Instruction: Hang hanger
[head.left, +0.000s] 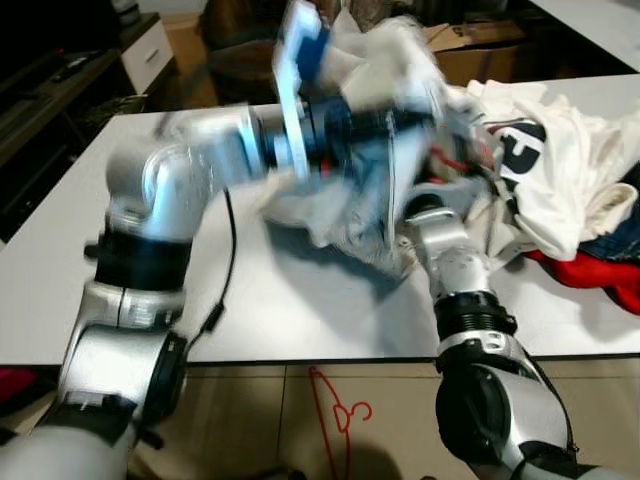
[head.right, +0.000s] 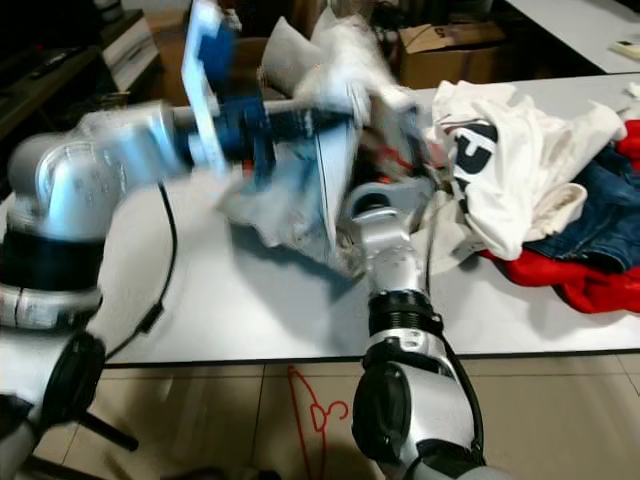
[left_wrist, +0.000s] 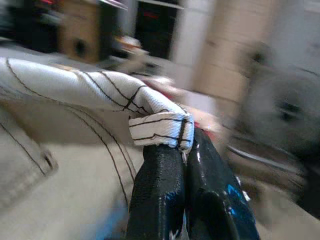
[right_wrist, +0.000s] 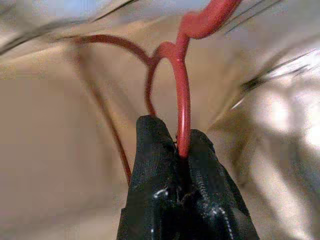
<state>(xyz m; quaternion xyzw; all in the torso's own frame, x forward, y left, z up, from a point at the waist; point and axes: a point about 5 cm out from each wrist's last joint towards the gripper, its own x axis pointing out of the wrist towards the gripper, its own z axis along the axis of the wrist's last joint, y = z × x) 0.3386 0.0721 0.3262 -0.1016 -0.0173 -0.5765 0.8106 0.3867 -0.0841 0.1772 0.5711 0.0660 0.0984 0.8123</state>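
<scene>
left gripper (left_wrist: 182, 165) raised over the table (head.left: 300, 300), jaws pinching white garment (left_wrist: 100, 95); right gripper (right_wrist: 182, 150) jaws clamp red hanger (right_wrist: 182, 90).

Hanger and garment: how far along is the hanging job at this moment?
Done: both grasps are made. The left tool is shut on the white garment's stitched edge; the right tool is shut on the red hanger.
In hand: the garment is lifted over the table, blurred.
Left: hanger seating cannot be told. A red scrawl lies on the floor.

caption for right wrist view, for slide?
Right hand shut on a red wire hanger, pale fabric blurred behind.
</scene>
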